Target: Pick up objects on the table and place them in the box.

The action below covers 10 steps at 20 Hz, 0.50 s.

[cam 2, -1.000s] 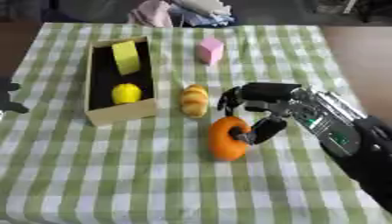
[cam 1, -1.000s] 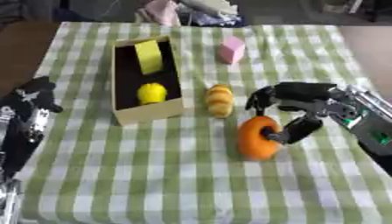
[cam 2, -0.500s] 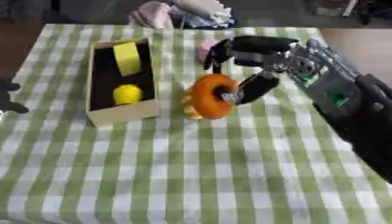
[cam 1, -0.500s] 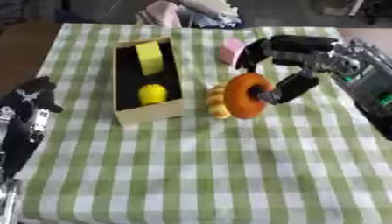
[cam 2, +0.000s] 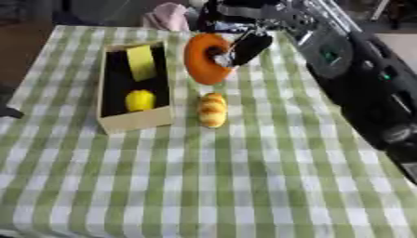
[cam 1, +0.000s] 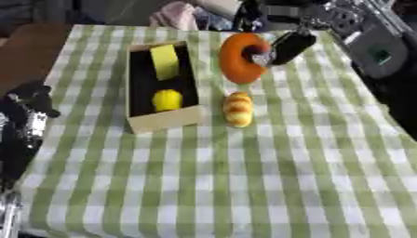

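Observation:
An orange fruit hangs in the air above the far half of the table, just right of the box. My right hand holds it. The cardboard box holds a yellow block leaning at its far end and a yellow round fruit near its front. A golden bread roll lies on the cloth right of the box. My left hand hovers at the left edge, away from everything.
The green and white checked cloth covers the table. Pink and white fabric lies beyond the far edge. My right arm fills the upper right of the view.
My right hand has carried the orange fruit up off the cloth and toward the far left, close to the box. The camera view has also shifted.

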{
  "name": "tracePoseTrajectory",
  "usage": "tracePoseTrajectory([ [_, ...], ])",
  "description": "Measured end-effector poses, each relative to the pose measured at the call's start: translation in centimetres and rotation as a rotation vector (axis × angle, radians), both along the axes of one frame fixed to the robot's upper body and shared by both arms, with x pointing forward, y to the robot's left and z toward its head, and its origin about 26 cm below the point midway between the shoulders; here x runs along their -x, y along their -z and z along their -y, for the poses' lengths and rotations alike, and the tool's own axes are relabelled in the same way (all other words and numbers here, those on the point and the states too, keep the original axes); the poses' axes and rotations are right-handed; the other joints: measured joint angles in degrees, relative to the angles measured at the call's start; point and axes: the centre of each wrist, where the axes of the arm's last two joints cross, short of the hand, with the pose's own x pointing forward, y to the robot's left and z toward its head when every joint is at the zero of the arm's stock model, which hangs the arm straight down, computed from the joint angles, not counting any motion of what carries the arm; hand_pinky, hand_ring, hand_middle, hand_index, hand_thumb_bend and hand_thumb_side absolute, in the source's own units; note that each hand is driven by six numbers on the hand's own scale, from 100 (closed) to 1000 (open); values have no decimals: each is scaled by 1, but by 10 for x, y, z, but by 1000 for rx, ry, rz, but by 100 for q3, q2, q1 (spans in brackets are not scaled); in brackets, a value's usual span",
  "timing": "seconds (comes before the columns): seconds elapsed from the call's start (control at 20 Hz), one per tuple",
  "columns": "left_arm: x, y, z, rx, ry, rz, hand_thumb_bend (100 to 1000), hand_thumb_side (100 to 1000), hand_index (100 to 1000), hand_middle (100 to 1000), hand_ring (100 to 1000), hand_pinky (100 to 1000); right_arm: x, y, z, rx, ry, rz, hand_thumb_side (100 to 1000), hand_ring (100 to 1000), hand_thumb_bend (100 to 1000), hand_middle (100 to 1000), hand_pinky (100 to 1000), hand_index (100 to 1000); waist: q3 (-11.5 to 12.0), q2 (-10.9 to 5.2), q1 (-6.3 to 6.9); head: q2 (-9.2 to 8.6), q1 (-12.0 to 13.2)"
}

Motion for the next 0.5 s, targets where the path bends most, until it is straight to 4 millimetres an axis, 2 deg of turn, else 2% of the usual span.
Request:
tracePoseTrajectory([
  [0.25, -3, -4, 4, 16, 16, 21, 291, 772, 854, 736, 568, 745, -20, 6, -23, 10, 41, 65, 232, 819, 100, 800, 863, 396, 253, 7, 2, -63, -197],
  [0.5, -4, -6, 8, 77, -5, 49, 287, 755, 849, 730, 567, 739, -32, 19, -44, -11, 80, 124, 220, 821, 100, 801, 856, 424, 445, 28, 3, -114, -430],
])
